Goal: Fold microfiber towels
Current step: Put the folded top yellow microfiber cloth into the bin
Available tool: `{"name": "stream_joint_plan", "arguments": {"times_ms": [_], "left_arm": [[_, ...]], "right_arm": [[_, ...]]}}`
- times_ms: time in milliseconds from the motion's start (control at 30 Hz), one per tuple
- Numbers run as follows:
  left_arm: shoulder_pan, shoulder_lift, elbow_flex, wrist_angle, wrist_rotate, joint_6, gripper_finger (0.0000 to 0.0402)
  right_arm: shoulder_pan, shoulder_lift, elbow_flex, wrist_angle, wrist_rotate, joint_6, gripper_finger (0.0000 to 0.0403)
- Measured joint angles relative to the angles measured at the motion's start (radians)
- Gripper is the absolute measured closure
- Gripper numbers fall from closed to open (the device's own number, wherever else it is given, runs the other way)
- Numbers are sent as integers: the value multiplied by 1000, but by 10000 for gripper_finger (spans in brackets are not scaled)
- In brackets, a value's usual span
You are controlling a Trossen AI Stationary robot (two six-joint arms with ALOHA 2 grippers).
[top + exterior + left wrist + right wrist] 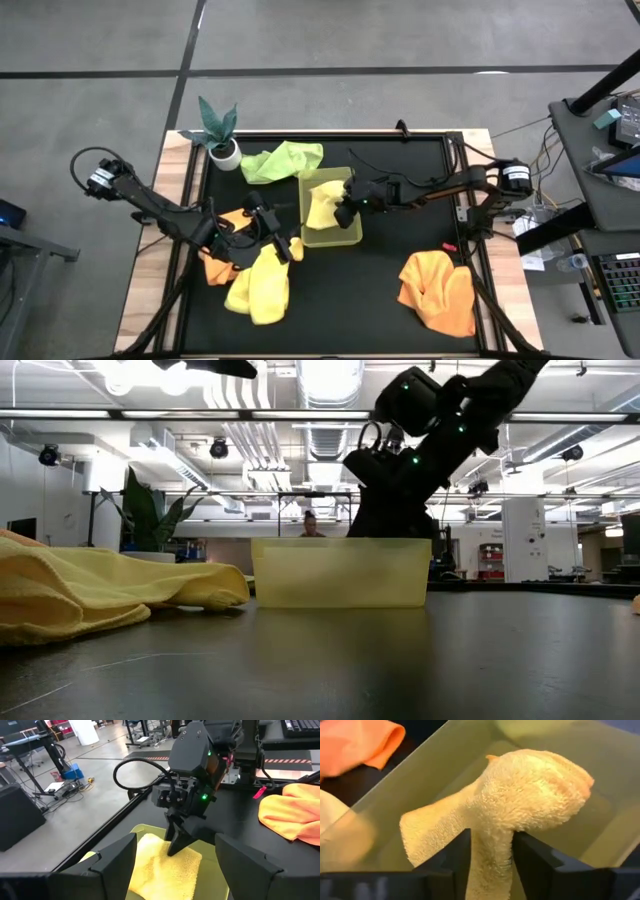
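- Towels: five on the black table [400,300]. Going left to right in the high view: an orange towel [216,268] and a pale yellow towel [260,288] bunched just under the left gripper [283,247]; a green towel [283,160] beyond it by the potted plant [221,135]; a second yellow towel [322,203] in the tray [338,238]; a second orange towel [438,290], crumpled, near the right arm's side of the table, well apart from both grippers.
- Left gripper: fingers spread wide, nothing between them, hovering above the yellow towel and just beside the tray's left wall. Its wrist camera looks straight at the other arm working.
- Right gripper [491,862]: down inside the tray, fingers parted a little with a fold of the yellow towel standing between them. Fingers look loose on the cloth, not pinching hard; I judge this as letting go, but cannot tell for sure whether any grip remains.
- Step in hand, as I read it: dropping the yellow towel into the tray.
- To do it well: open fully before lifting, so the pile does not snag and drag the towel back out; rise straight up, clear of the tray walls; avoid nudging the light tray sideways.
- The towel sits humped, not flat — it may spring open once freed.
- Left gripper should hold off until the right one is clear; the two are near each other.
- Writing, brands, labels: none readable on the towels, tray or arms.
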Motion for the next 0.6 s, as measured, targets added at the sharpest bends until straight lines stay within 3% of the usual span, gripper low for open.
{"name": "stream_joint_plan", "arguments": {"times_ms": [333,467,600], "left_arm": [[64,0,-77,8,9,-39,149],[104,0,-80,9,98,-59,149],[136,0,-80,9,191,-59,149]], "right_arm": [[-4,-3,222,-431,83,-161,224],[-5,-3,292,-503,101,-250,231],[-5,-4,319,-485,100,-338,266]]}}
